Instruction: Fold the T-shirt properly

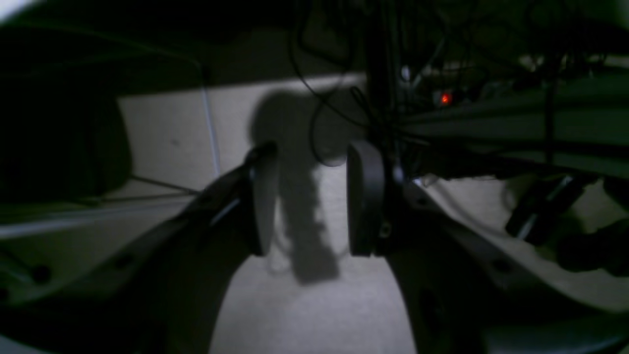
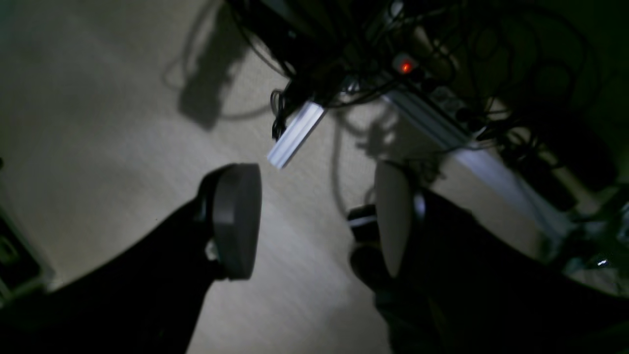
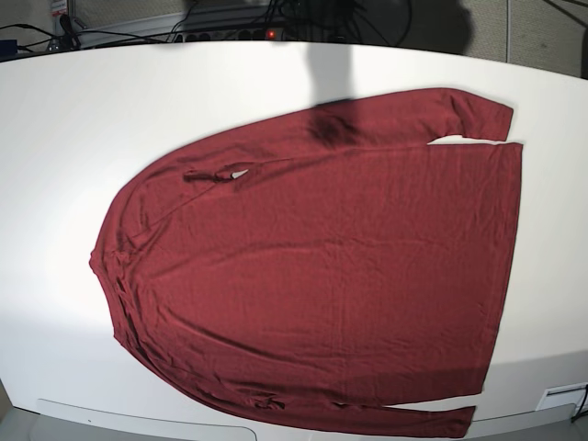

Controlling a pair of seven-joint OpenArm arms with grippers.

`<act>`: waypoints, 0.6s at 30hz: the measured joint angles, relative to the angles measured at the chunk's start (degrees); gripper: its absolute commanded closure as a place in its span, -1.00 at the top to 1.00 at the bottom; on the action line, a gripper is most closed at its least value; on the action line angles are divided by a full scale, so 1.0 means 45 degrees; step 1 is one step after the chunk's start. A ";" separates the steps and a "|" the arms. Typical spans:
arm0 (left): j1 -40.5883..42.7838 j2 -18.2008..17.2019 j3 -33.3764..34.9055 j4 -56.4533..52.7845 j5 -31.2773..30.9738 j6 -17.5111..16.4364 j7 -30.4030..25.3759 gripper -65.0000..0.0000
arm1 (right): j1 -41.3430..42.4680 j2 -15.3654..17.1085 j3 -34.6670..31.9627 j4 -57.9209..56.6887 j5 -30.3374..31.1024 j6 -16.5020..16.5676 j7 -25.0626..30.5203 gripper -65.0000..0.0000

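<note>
The T-shirt point(image 3: 322, 276) lies spread flat on the white table point(image 3: 55, 147), its long axis running from 9 o'clock (neck and shoulders) to 3 o'clock (hem), with one sleeve along the near edge at 6 and the other along the far edge at 12.

Neither arm shows in the base view. The left gripper point(image 1: 309, 196) and right gripper point(image 2: 314, 221) both stand part open and empty, looking at bare pale surface and cables (no cloth in either wrist view), so which arm is nearer cannot be told.
</note>
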 measured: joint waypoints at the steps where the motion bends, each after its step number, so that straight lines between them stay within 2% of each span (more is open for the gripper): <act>1: 0.0015 -0.0005 0.0000 0.0398 0.0010 -0.0029 0.0160 -0.29 | -0.0034 0.0126 0.0005 0.0374 0.0257 0.0015 -0.0272 0.09; 6: -0.0029 -0.0010 0.0000 0.2103 0.1603 -0.0068 0.0063 -0.29 | 0.0010 0.0753 0.0015 0.1923 0.0423 0.0063 -0.0661 0.09; 8: -0.0117 -0.0151 0.0000 0.2565 0.2186 -0.0432 0.0034 -0.29 | 0.0015 0.0894 0.0010 0.2467 0.0384 0.0049 -0.0685 0.09; 11: -0.0481 -0.0670 0.0000 0.2841 0.2244 -0.0860 0.0029 -0.29 | 0.0141 0.1069 0.0010 0.3220 0.0311 -0.0136 -0.0981 0.09; 18: -0.1044 -0.2336 0.0000 0.2851 0.2365 -0.0865 0.0233 -0.29 | 0.1783 0.1093 0.0563 0.3881 0.0379 -0.0330 -0.2312 0.09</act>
